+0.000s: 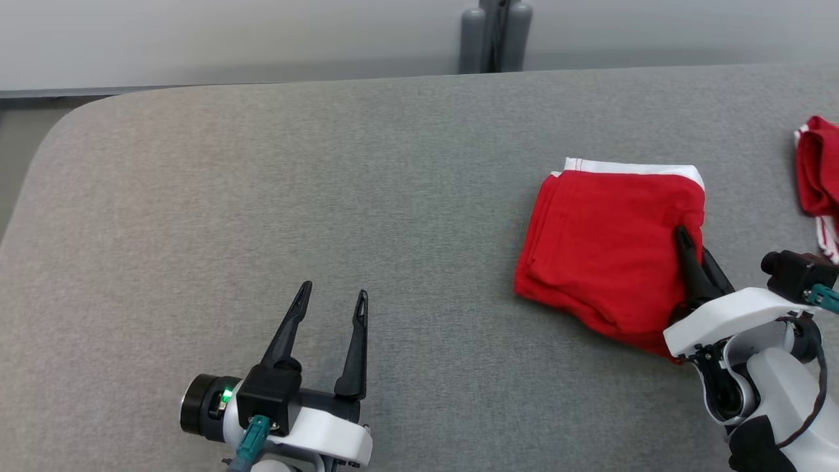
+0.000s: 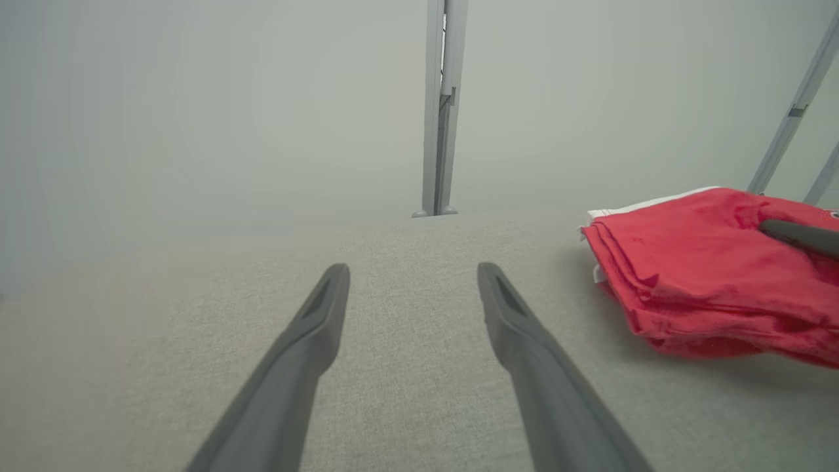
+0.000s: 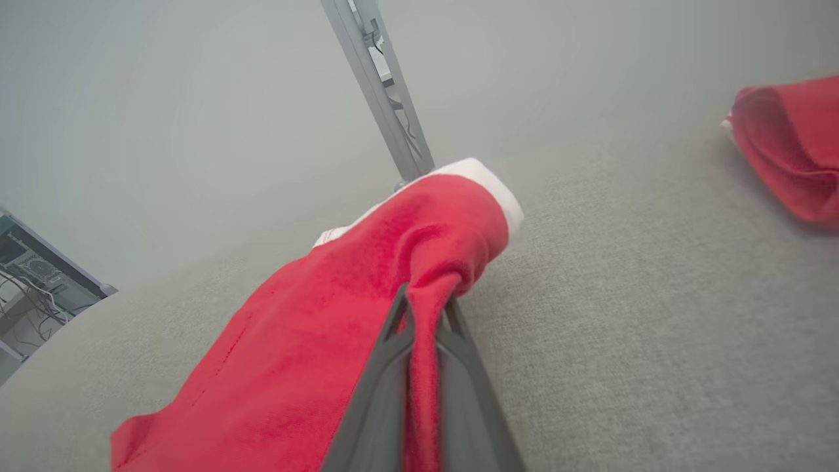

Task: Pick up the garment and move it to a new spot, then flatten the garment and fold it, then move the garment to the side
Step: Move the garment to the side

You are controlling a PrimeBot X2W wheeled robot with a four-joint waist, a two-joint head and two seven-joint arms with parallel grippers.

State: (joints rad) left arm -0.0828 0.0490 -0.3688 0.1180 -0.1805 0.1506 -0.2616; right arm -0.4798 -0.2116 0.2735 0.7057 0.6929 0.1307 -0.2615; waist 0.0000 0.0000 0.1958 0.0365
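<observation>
The garment [image 1: 603, 242] is red with a white band along its far edge. It is folded into a layered, roughly square packet, and the stacked edges show on its left side. It lies on the grey table [image 1: 328, 164], right of centre, with its near right corner hidden under the right arm. In the right wrist view the garment [image 3: 295, 367] is bunched into a ridge of red cloth, and the white band curls over at its far end.

The right gripper [image 1: 695, 244] pinches that ridge at the garment's right edge. Its fingers are pressed together on the fold with only cloth between them [image 3: 425, 301]. In the left wrist view one dark finger [image 2: 799, 236] rests on top of the garment [image 2: 695, 275].

The right arm reaches in from the lower right, its fingers pointing up and left across the cloth. The left gripper [image 1: 334, 292] sits well apart at the lower left. Its fingers are spread wide, hold nothing and point away over bare table [image 2: 413, 272]. A second garment [image 1: 816, 170], also red, lies at the table's right edge, apart from the first.
</observation>
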